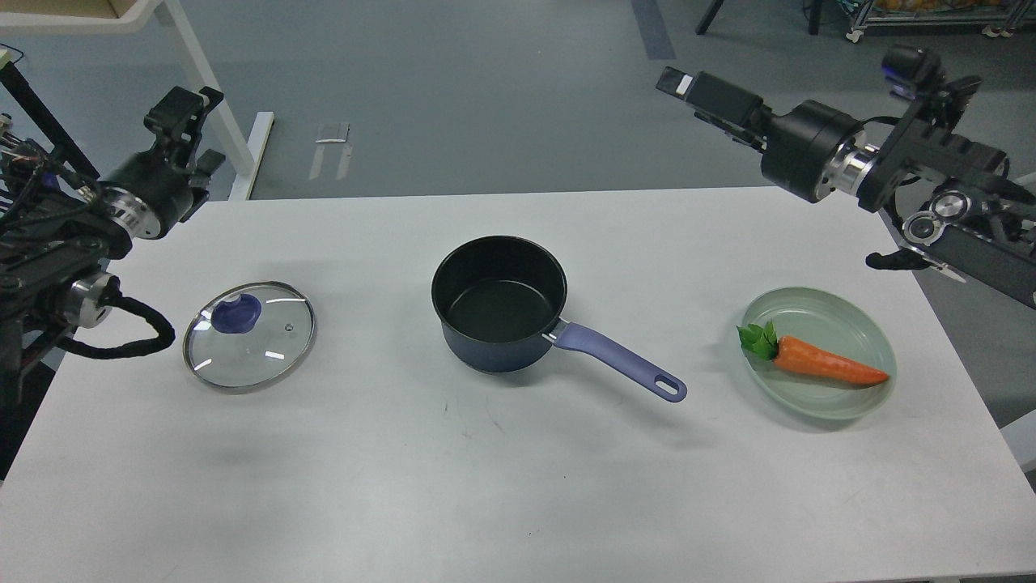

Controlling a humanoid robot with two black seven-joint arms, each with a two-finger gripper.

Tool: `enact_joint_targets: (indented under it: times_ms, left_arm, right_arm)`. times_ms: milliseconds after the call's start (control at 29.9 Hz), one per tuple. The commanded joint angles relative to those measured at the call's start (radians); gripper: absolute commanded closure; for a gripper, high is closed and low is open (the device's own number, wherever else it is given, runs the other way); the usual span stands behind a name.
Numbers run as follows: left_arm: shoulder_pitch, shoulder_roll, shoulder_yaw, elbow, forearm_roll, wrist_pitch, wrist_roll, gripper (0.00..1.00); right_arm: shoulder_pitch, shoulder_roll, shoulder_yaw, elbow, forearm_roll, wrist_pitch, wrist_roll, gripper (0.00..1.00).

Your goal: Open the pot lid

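The dark blue pot [498,304] stands uncovered at the table's middle, its purple handle [622,360] pointing to the front right. The glass lid [249,334] with a blue knob [236,312] lies flat on the table to the pot's left. My left gripper [194,121] is raised off the table's far left corner, well clear of the lid, with its fingers apart and empty. My right gripper [708,93] is raised high beyond the table's far right edge, seen side-on, and holds nothing.
A pale green plate [842,312] with an orange carrot [825,364] sits at the right of the white table [518,486]. A white table leg [214,97] stands on the floor behind the left gripper.
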Motion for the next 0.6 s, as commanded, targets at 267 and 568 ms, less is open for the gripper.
enact_joint_targets:
  times_ms: [267,568]
  left_arm:
    - [0.011,-0.175,-0.126,0.089,-0.304,-0.058,0.000,0.01]
    - [0.034,-0.230,-0.236,0.090,-0.525,-0.078,0.007,0.01]
  right_arm:
    - [-0.105,0.018,0.130,-0.074,0.752,-0.052,0.008,0.01]
    - [-0.239,0.243,0.349,-0.290,1.087,-0.026,0.054,0.01]
